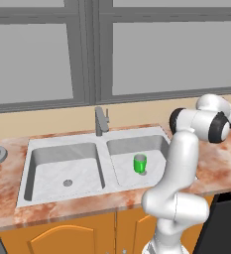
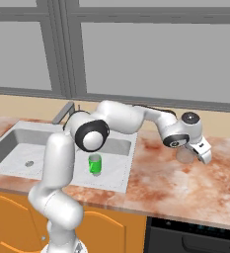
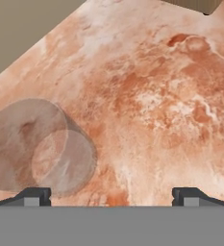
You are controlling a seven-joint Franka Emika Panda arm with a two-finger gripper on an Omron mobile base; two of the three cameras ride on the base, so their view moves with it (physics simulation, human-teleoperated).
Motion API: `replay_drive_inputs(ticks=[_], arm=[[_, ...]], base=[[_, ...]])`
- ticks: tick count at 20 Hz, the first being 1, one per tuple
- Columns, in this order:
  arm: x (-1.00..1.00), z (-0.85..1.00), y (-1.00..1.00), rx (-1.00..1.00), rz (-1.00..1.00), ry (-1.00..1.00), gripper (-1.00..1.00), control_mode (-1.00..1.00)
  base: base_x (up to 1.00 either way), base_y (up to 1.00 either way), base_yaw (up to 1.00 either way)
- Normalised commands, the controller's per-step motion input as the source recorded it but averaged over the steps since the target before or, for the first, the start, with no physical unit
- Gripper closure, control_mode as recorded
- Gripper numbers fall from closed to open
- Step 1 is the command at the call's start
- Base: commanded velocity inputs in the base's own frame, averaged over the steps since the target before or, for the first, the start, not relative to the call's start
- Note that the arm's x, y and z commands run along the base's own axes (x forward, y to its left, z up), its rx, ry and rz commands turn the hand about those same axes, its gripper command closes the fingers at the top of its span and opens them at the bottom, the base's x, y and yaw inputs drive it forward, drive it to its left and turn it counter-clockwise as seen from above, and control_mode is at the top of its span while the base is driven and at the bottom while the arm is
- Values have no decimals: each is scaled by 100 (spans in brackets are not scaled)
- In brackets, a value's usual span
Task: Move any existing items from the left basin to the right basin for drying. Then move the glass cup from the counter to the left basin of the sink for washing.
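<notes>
Even, flat rendered light, sharp throughout, faint shadows inside the sink basins (image 1: 62,171).

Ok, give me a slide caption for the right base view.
Open gripper hovers beside the glass cup on the counter; green mug stands in the right basin.

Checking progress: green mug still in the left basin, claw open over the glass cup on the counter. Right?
Not quite. The green mug stands in the right basin, as the left base view shows. The claw is open by the glass cup on the counter.
</notes>
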Motion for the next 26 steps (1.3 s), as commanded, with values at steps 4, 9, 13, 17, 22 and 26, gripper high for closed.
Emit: replay_drive_inputs(ticks=[4,9,13,17,22,26], arm=[[20,0,0,0,0,0,-100,-100],[20,-1,0,0,0,0,-100,-100],[16,-5,-1,0,0,0,-100,-100],[10,-7,0,0,0,0,-100,-100],[8,-7,0,0,0,0,-100,-100],[7,-9,-2,0,0,0,-100,-100]], base=[[0,0,0],[0,0,0],[0,0,0],[0,0,0],[0,0,0],[0,0,0]])
